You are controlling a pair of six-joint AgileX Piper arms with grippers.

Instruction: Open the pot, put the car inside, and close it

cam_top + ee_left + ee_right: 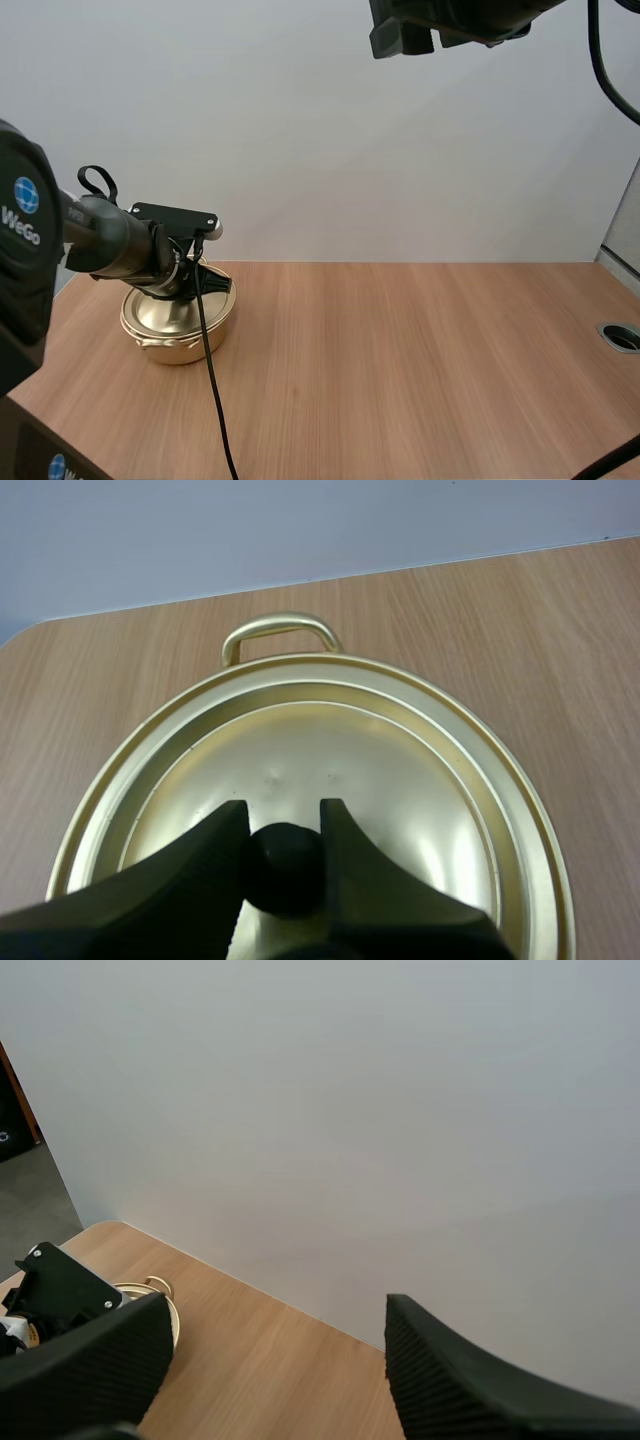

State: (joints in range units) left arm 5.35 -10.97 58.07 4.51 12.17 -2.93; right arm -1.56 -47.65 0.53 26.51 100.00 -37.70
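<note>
While tight on lid knob, left end effector near table edge; right end effector spread.

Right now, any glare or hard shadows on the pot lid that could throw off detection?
Left wrist view: broad soft sheen on the lid, no blown-out spot; the black knob, pinched in the left gripper, reads dark against it. High view: the pot has only a faint shadow at its base on the table. Right wrist view: even light, no glare.
</note>
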